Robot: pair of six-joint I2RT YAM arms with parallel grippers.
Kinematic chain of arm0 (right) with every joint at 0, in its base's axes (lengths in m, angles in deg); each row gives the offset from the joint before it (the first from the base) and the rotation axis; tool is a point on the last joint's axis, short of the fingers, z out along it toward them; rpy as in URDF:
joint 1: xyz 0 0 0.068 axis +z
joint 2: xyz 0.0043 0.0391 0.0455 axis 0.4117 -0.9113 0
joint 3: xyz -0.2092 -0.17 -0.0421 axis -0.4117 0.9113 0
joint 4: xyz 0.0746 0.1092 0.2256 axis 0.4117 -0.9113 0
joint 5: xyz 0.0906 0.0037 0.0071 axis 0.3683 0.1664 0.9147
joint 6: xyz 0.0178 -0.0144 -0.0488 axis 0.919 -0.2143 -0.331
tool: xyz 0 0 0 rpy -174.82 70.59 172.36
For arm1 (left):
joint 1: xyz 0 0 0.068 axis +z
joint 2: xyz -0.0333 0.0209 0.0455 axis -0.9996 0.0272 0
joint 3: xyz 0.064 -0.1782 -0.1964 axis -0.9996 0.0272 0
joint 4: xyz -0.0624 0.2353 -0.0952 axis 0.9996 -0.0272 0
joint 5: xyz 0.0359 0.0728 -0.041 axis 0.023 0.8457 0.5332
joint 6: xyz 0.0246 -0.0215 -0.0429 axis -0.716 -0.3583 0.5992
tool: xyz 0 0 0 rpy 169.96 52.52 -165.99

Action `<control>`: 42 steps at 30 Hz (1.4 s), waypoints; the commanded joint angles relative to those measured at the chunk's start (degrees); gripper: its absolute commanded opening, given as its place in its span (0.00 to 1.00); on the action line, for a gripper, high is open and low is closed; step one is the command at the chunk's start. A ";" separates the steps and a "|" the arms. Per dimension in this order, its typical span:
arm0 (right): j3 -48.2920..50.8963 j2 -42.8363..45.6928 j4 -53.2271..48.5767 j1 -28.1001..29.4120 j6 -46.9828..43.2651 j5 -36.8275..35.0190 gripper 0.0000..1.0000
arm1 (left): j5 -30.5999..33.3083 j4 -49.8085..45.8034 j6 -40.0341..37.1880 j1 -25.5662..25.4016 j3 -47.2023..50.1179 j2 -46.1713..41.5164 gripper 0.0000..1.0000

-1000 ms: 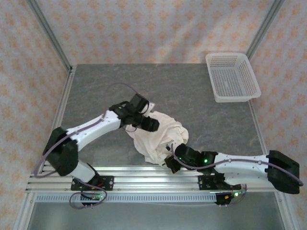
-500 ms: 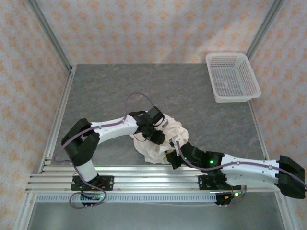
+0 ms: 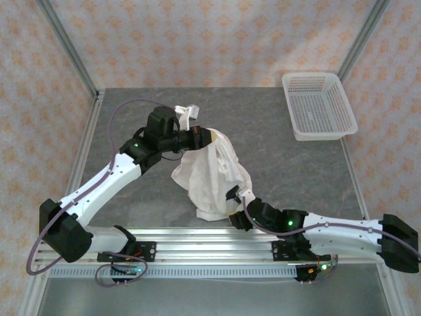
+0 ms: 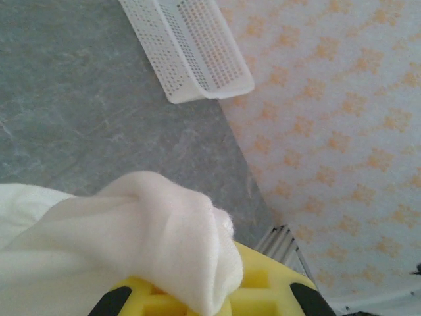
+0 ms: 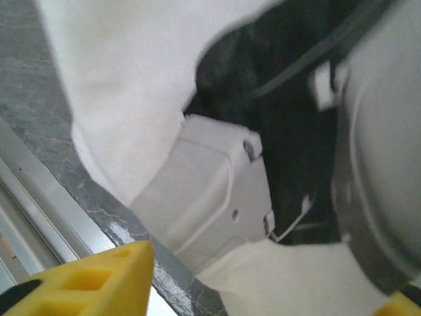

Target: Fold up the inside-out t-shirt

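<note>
The inside-out t-shirt [image 3: 209, 172] is a soft cream-white cloth, bunched and deeply creased rather than spread flat. It sits near the middle of the grey surface [image 3: 289, 171]. Its upper end is lifted off the surface, and the rest hangs in a loose, wrinkled cone to a crumpled hem lying near the front rail. The left fingers [image 3: 201, 138] are clenched on that raised end. In the left wrist view a thick roll of the shirt [image 4: 151, 230] wraps over the yellow fingers [image 4: 263, 296]. The right fingers [image 3: 237, 210] sit low at the shirt's near right edge. In the right wrist view the yellow tips [image 5: 99, 276] stand well apart, released, with white cloth beyond them. A white plastic mesh basket [image 3: 319, 105] stands at the far right corner of the surface, well apart from the shirt. Its perforated floor [image 4: 197, 39] shows bare from wall to wall.
</note>
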 commanded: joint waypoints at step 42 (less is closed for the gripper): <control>-18.03 -1.13 21.06 -24.28 -5.06 17.80 0.00 | 6.51 -9.11 -6.65 12.47 11.83 -5.58 0.44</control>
